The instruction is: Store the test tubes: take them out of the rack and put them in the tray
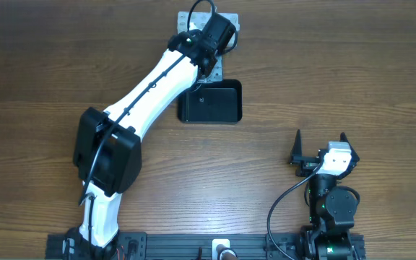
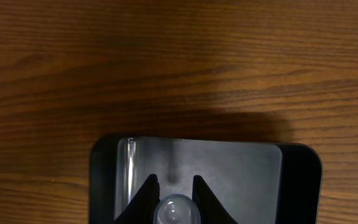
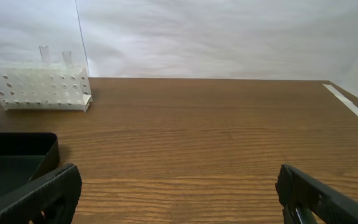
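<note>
While my left claw is clenched on a tube, whose rounded end shows between the fingers, the tray lies directly beneath it. I judge the step in hand to be the laying-down. A second tube lies in the tray already, along the wall off to one side of my claw and apart from the one I hold.

To do this well I would lower until the held tube is just above the tray floor. I would keep it over the bare middle, not drifting toward the second tube or the rim. I would part the fingers only a little, and slowly, so that it settles and does not drop or roll. Then I would lift straight up so no finger catches it. The tube looks end-on to my wrist, so it probably needs tipping toward flat before release, though I cannot tell its exact tilt.

My right claw is released, fingers spread wide, well above the table. The rack stands far ahead of it and off to one side, with two tubes upright in it. A corner of the tray sits nearer, on the same side. Those two are left to fetch.

No label, brand or writing can be read on tube, tray or rack.
</note>
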Robot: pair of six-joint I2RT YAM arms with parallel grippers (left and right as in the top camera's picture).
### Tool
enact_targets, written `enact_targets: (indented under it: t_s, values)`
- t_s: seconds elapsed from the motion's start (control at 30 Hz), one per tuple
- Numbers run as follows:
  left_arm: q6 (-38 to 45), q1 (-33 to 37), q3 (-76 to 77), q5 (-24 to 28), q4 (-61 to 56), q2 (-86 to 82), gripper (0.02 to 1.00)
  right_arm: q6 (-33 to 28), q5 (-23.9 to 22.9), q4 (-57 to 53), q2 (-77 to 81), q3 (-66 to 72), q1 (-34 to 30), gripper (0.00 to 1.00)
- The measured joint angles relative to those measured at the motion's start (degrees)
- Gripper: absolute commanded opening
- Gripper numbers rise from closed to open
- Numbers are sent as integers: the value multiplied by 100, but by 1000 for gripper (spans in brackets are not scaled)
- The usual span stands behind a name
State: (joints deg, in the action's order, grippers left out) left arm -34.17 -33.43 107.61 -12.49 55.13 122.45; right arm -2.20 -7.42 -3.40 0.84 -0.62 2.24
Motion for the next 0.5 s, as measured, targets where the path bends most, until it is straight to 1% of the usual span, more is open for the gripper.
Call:
enact_targets:
  t_s: [0.5]
  values:
    - [-17,13,0,28,-7,442,47,2,-2,0,0,0,0,993]
